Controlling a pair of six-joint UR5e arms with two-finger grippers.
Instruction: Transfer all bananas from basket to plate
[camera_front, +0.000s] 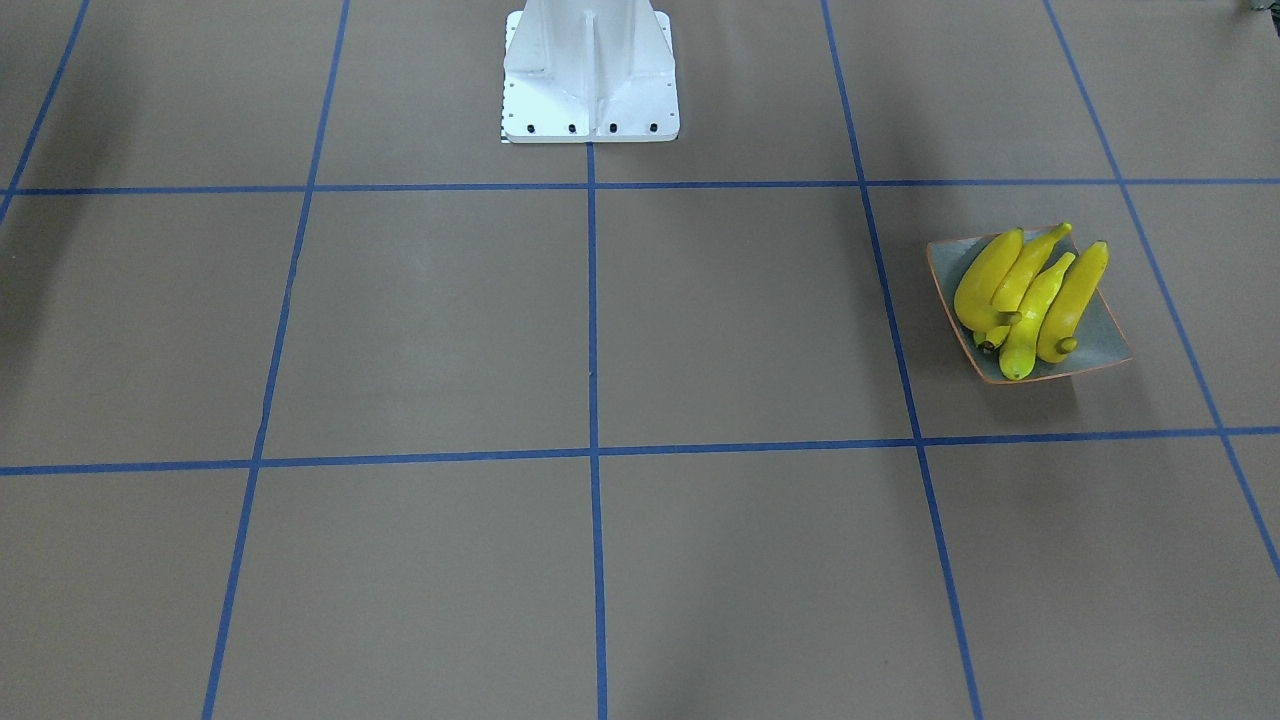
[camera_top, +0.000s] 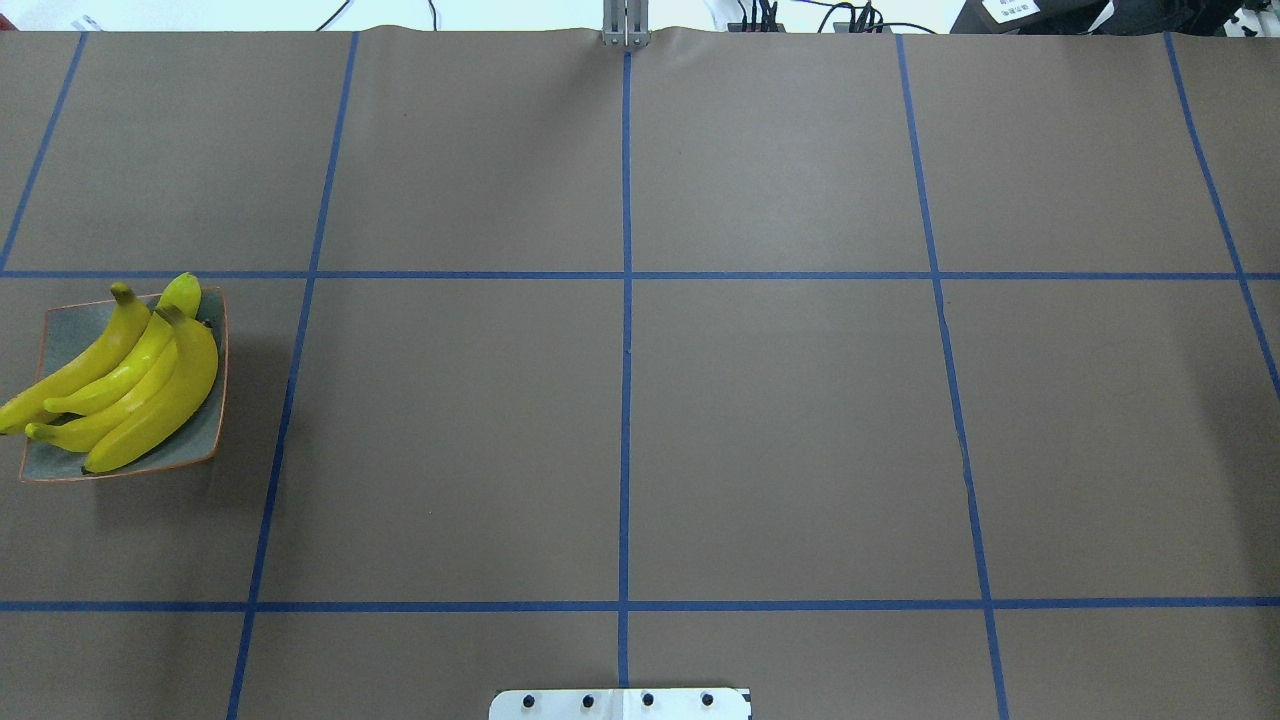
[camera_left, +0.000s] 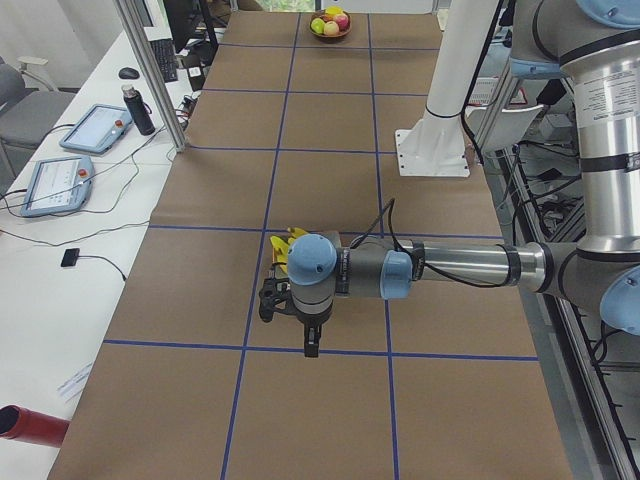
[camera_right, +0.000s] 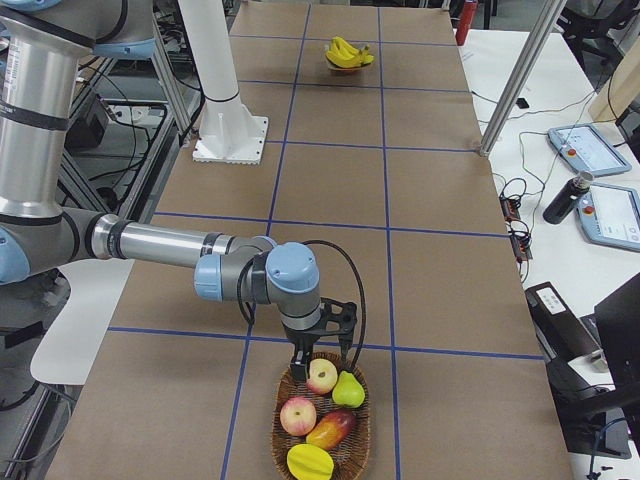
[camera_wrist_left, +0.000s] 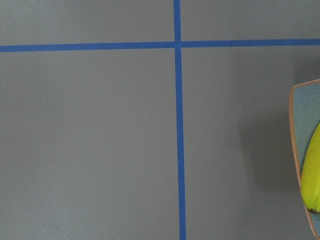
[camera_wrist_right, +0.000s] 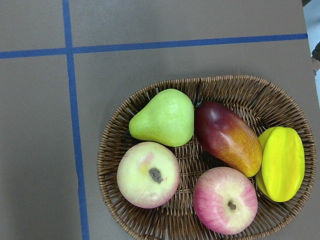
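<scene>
Bananas are all lying piled on plate, frame's middle left, transfer looking finished; left gripper, right gripper openings: cannot tell.

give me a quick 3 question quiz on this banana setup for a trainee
1. True or false: all four bananas lie on the plate.
2. How many fruits sit in the wicker basket? A three, B five, C seven.
3. Fill in: the green fruit in that basket is a ____.
Key: 1 true; 2 B; 3 pear.
</scene>
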